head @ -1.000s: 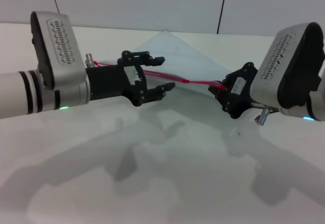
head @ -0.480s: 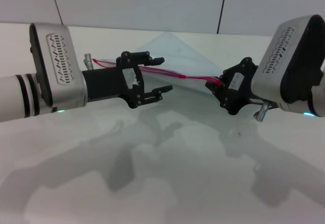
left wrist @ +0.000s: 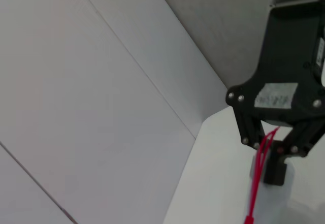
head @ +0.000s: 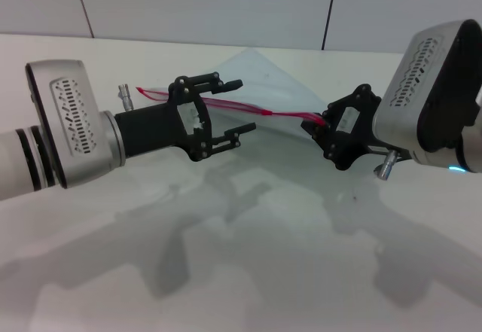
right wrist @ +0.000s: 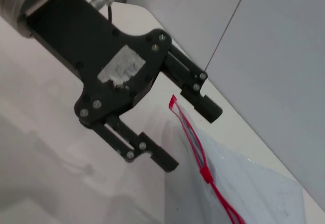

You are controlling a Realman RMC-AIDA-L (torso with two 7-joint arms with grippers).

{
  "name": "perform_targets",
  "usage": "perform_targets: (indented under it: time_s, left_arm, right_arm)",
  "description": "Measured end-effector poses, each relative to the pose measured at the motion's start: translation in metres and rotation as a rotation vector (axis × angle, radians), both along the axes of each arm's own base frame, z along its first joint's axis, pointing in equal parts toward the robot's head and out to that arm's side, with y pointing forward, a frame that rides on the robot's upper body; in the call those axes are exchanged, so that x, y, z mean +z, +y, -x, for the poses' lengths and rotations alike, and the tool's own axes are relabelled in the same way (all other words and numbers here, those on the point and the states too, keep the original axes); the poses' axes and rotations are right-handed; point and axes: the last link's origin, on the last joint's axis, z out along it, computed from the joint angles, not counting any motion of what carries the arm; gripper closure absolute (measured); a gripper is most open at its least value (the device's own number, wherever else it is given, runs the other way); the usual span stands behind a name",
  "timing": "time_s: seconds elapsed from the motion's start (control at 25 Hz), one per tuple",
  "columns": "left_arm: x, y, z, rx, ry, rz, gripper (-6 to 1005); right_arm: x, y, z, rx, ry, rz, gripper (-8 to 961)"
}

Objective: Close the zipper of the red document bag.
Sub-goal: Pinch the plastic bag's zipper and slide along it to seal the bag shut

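The red document bag (head: 260, 76) is a translucent pale-blue pouch held up off the white table, its top corner toward the wall. Its zipper (head: 226, 105) is a thin red strip running from the left end to the right end. My right gripper (head: 318, 126) is shut on the zipper's right end; the left wrist view shows this gripper (left wrist: 277, 150) pinching the red strip (left wrist: 256, 183). My left gripper (head: 239, 106) is open, one finger above and one below the strip's line. In the right wrist view the left gripper (right wrist: 192, 138) stands wide open beside the zipper (right wrist: 184, 122) and bag (right wrist: 254, 188).
The white table (head: 248, 257) spreads out in front of both arms, carrying their shadows. A panelled grey wall (head: 211, 8) rises right behind the bag.
My left arm has turned a little, its gripper still open. The right gripper has shifted slightly left, keeping hold of the zipper end.
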Motion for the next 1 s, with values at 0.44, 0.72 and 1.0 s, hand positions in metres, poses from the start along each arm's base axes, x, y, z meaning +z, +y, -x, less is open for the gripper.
perform_targets:
  time_s: [0.44, 0.72, 1.0]
  left_arm:
    - [-0.005, -0.002, 0.001, -0.018, 0.01, 0.003, 441]
    - [-0.009, -0.002, -0.001, -0.027, 0.008, 0.018, 444]
    - [-0.011, 0.0, -0.004, -0.032, 0.006, 0.029, 447]
  right_arm:
    - [-0.001, -0.002, 0.002, 0.012, -0.004, 0.008, 905]
    - [-0.001, -0.003, 0.003, 0.02, -0.005, 0.01, 906]
    - [-0.001, -0.003, 0.004, 0.021, -0.006, 0.01, 905]
